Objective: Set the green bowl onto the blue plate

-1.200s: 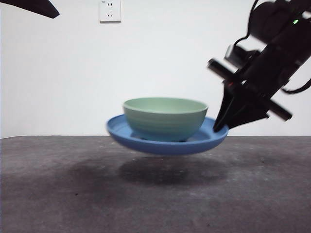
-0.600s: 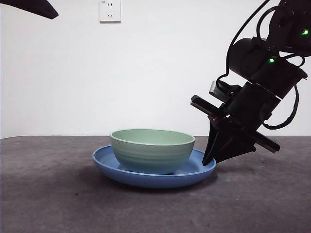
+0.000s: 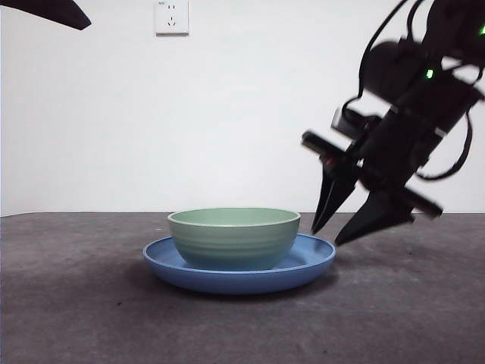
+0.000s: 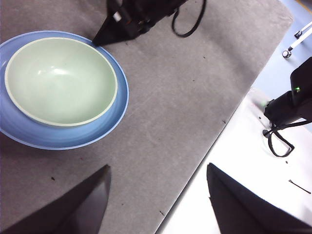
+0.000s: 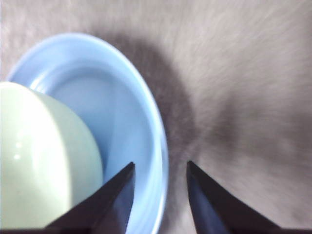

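Observation:
The green bowl (image 3: 233,236) sits upright inside the blue plate (image 3: 307,262), which rests on the dark table. Both also show in the left wrist view, bowl (image 4: 61,80) and plate (image 4: 114,117), and in the right wrist view, bowl (image 5: 44,161) and plate (image 5: 126,117). My right gripper (image 3: 324,237) is open, its jaws just above and astride the plate's right rim, holding nothing; in its own view it (image 5: 160,169) straddles the rim. My left gripper (image 4: 158,168) is open and empty, high above the table.
The dark grey table (image 3: 91,318) spreads around the plate. Its edge (image 4: 229,117) runs beside a white floor with cables and another device (image 4: 290,105). A wall socket (image 3: 171,15) is on the white wall behind.
The plate with the bowl came down from the air onto the table. My right gripper let go of the plate's rim, opened and rose slightly.

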{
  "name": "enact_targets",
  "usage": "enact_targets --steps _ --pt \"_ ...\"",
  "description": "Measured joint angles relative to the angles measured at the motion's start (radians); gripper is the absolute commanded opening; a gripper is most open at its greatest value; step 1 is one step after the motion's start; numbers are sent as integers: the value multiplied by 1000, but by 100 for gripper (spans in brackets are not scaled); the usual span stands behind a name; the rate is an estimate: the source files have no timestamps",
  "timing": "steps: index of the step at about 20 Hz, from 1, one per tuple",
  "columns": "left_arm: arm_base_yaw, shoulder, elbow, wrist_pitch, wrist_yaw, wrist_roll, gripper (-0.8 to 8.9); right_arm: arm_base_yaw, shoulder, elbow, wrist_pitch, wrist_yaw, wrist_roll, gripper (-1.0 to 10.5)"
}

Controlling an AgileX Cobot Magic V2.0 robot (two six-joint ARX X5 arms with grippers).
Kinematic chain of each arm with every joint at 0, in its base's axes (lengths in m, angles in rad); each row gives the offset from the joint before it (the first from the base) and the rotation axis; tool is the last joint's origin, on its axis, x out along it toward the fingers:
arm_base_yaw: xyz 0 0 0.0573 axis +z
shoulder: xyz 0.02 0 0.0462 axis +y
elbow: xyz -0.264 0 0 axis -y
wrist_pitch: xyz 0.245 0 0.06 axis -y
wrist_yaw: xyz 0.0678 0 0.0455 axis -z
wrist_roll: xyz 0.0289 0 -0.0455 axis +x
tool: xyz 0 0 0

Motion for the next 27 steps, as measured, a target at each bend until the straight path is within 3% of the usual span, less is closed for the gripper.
enact_targets --steps 4,11,15,21,27 --pt "0 0 0 0 0 0 316 0 -180 0 -153 74 -80 173" --pt "0 0 0 1 0 0 316 29 -553 0 -459 6 -229 172" --pt "0 0 0 1 0 0 316 57 -665 0 -582 -13 -266 172" --pt "0 0 0 1 0 0 316 93 -769 0 -772 -127 -325 172" --pt "0 0 0 1 0 0 315 105 -816 0 -800 -147 -351 172"
